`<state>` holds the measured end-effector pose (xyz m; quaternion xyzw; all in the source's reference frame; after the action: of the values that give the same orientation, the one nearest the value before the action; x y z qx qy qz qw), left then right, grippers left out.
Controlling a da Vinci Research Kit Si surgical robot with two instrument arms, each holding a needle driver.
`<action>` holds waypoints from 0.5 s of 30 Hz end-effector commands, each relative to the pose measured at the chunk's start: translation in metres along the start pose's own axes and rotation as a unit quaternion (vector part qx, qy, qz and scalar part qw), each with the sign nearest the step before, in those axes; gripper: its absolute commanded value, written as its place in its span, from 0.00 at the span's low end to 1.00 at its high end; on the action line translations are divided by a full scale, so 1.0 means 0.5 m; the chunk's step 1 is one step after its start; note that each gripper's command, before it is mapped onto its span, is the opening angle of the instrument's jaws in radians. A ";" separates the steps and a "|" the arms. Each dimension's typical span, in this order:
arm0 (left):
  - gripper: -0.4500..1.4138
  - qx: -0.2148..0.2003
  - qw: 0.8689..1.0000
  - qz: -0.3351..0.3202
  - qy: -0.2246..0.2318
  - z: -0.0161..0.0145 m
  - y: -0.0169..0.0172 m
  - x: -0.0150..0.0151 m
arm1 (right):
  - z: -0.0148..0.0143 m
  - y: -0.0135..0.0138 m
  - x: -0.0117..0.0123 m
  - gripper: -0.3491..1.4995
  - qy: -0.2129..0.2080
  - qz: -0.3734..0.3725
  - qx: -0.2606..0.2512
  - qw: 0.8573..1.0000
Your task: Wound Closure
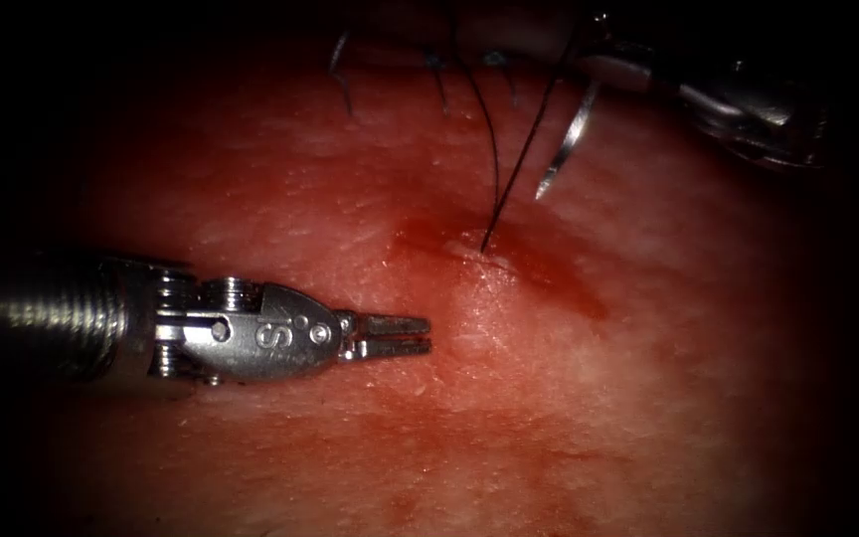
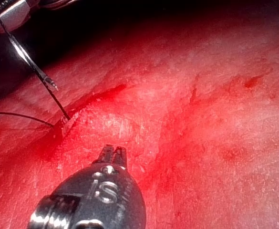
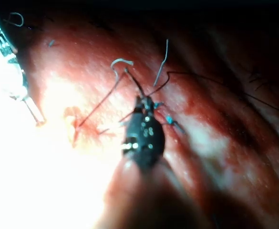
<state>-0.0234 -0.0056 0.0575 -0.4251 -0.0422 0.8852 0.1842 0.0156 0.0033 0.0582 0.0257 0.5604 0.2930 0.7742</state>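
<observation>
The needle (image 1: 567, 144) is held at its upper end by the right gripper (image 1: 599, 72), clenched on it; its point hangs free above the tissue (image 1: 648, 398), not in it; the thread (image 1: 514, 174) is seen running from beside that gripper down into the cut (image 1: 494, 261); the left gripper (image 1: 420, 336) is nearly closed and holds nothing, just left of the cut; short thread ends (image 1: 340, 60) lie beyond.
</observation>
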 end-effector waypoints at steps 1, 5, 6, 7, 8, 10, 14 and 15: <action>0.15 0.000 1.000 0.000 0.001 0.0014 0.0002 0.0000 | 0.0017 -0.0011 -0.0006 0.00 0.004 -0.002 0.011 1.000; 0.15 0.000 1.000 0.000 0.001 0.0013 0.0002 0.0000 | 0.0025 -0.0038 -0.0009 0.00 0.000 -0.004 0.028 1.000; 0.15 0.000 1.000 0.000 0.001 0.0013 0.0002 0.0000 | 0.0028 -0.0044 -0.0010 0.00 -0.001 -0.005 0.029 1.000; 0.15 0.000 1.000 0.000 0.001 0.0013 0.0002 0.0000 | 0.0033 -0.0053 -0.0011 0.00 -0.001 -0.005 0.032 0.999; 0.15 0.000 1.000 0.000 0.001 0.0013 0.0002 0.0000 | 0.0036 -0.0059 -0.0012 0.00 0.000 -0.005 0.034 0.999; 0.15 0.000 1.000 0.000 0.001 0.0013 0.0002 0.0000 | 0.0044 -0.0072 -0.0012 0.00 0.001 -0.006 0.040 0.999; 0.15 0.000 1.000 0.000 0.001 0.0013 0.0003 -0.0001 | 0.0053 -0.0093 -0.0021 0.00 -0.007 -0.009 0.047 0.999; 0.15 0.000 1.000 0.000 0.001 0.0012 0.0003 -0.0001 | 0.0055 -0.0097 -0.0026 0.00 -0.008 -0.011 0.049 0.999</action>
<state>-0.0233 -0.0057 0.0574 -0.4253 -0.0425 0.8852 0.1839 0.0193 -0.0007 0.0582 0.0610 0.5675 0.2546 0.7807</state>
